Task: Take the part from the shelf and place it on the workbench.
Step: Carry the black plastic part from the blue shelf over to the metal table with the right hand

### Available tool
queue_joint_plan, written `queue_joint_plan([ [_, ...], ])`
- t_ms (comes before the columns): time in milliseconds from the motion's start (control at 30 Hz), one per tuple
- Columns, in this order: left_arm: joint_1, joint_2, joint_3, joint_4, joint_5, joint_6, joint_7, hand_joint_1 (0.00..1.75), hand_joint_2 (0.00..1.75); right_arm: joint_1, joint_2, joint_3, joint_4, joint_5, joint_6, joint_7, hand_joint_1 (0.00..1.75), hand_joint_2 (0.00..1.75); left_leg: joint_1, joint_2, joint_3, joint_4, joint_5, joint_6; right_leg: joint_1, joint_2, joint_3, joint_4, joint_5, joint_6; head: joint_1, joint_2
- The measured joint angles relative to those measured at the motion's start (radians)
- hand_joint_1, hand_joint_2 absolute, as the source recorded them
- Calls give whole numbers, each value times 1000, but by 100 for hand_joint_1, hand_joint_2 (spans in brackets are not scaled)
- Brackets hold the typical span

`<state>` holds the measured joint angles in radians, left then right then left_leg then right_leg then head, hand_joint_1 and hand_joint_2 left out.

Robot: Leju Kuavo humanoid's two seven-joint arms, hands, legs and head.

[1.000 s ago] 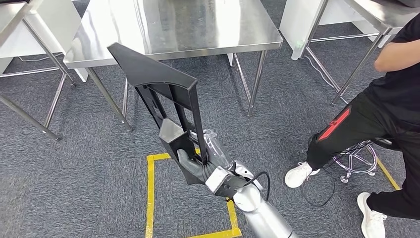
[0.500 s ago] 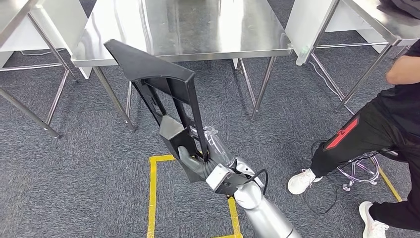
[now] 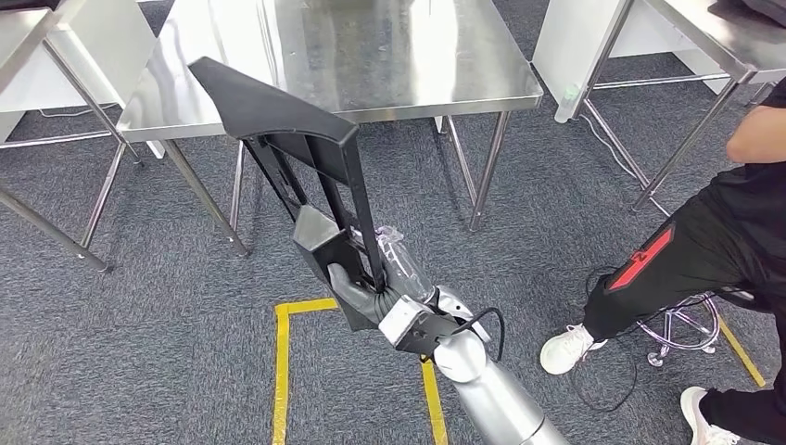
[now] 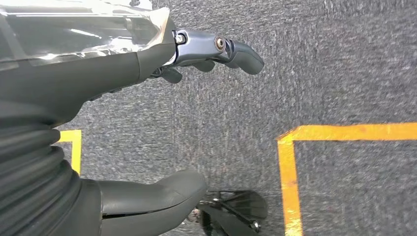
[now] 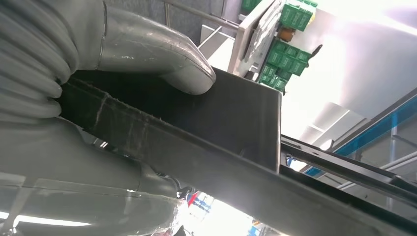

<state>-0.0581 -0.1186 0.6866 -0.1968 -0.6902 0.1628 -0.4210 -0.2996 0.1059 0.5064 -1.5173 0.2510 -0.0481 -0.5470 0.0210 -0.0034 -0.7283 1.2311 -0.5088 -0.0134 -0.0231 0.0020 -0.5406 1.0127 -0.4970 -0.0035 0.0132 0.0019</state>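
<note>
A long black plastic part (image 3: pixel 306 171) with a wide flat top and open ribs stands tilted in front of me. My right hand (image 3: pixel 363 298) grips its lower end, held above the carpet. In the right wrist view the thumb (image 5: pixel 157 54) presses on the part's dark panel (image 5: pixel 231 123). The part's top overlaps the near edge of the steel workbench (image 3: pixel 408 56) in the head view. My left hand (image 4: pixel 162 54) hangs over the carpet with its fingers apart and nothing in it.
Steel tables stand at far left (image 3: pixel 37 37) and far right (image 3: pixel 704 28). A person in black (image 3: pixel 723 241) sits on a stool (image 3: pixel 681 320) at my right. Yellow tape (image 3: pixel 283 371) marks a square on the grey carpet below the part.
The whole view has shifted as I moved; the workbench sits slightly nearer and the tape square lower. The part stays in my right hand, its top a bit higher.
</note>
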Motion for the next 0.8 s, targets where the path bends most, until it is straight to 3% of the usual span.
queue_joint_plan([
  [33, 0, 0, 0, 0, 0, 0, 0, 0, 175, -1, 1, 0, 0, 0, 0, 0, 175, 175, 0, 1, 26, -70, 44, 5, 0, 1, 10, -1, -8, 3, 0, 0],
  [100, -2, 1, 0, 0, 0, 1, 1, 0, 175, -4, 3, 0, 0, 0, 0, 1, 175, 175, -7, 2, 78, -177, 83, 16, 5, 1, 24, -4, -23, 14, 0, 0],
  [200, -4, 1, 0, 0, 0, 2, 1, 0, 175, -10, 6, 1, 1, -2, 1, 2, 175, 175, -16, 0, 102, -212, 72, 34, 10, -1, 39, -7, -24, 33, 0, 0],
  [267, -3, 0, 0, 0, 1, 4, 1, 0, 175, -14, 7, 2, 3, -4, 3, 3, 175, 175, -14, -2, 120, -225, 70, 48, 12, -1, 27, 24, -27, 41, 0, 0],
  [300, -3, 0, 0, 0, 2, 5, 1, 0, 175, -18, 7, 3, 4, -5, 5, 3, 175, 175, -13, -4, 130, -229, 68, 54, 11, -1, 3, 65, -34, 41, 1, 0],
  [400, -5, 0, 1, 0, 4, 8, 1, 0, 175, -25, 6, 6, 10, -6, 8, 4, 175, 175, -13, -7, 146, -232, 52, 64, 11, -1, -124, 243, -84, 35, 1, 0],
  [433, -4, -1, 1, 0, 5, 8, 1, 0, 175, -25, 6, 6, 13, -6, 9, 5, 175, 175, -13, -8, 154, -232, 44, 65, 11, -1, -155, 270, -93, 37, 1, 0],
  [467, -3, -2, 1, 0, 6, 7, 1, 0, 175, -25, 6, 7, 16, -6, 9, 5, 175, 175, -13, -10, 163, -232, 36, 64, 11, -1, -167, 261, -85, 42, 1, 0],
  [500, -2, -3, 1, 0, 7, 7, 0, 0, 175, -25, 6, 8, 18, -6, 9, 6, 175, 175, -13, -12, 175, -232, 27, 62, 11, -1, -161, 218, -58, 52, 1, 0],
  [567, 0, -5, 1, 0, 8, 7, 0, 0, 175, -27, 6, 10, 22, -6, 10, 6, 175, 175, -14, -15, 201, -231, 8, 55, 11, -3, -123, 84, 24, 65, 1, 0],
  [633, 0, -6, 2, 1, 9, 6, -1, 0, 175, -32, 6, 12, 25, -6, 10, 7, 175, 175, -17, -17, 213, -231, -11, 44, 14, -7, -97, 11, 62, 48, 2, 0],
  [700, 1, -6, 4, 1, 11, 6, -1, 0, 175, -36, 7, 13, 27, -6, 11, 7, 175, 175, -18, -15, 221, -227, -19, 33, 14, -6, -84, 4, 59, 20, 4, 0],
  [767, 0, -6, 5, 1, 12, 5, -3, 0, 175, -40, 9, 14, 28, -7, 11, 8, 175, 175, -14, -10, 222, -202, -28, 23, 8, -1, -63, -2, 56, 5, 3, 0],
  [800, -1, -6, 6, 0, 12, 4, -5, 0, 175, -43, 11, 16, 28, -7, 12, 8, 175, 175, -12, -7, 206, -168, -39, 18, 6, 0, -49, -3, 50, -2, 3, 0],
])
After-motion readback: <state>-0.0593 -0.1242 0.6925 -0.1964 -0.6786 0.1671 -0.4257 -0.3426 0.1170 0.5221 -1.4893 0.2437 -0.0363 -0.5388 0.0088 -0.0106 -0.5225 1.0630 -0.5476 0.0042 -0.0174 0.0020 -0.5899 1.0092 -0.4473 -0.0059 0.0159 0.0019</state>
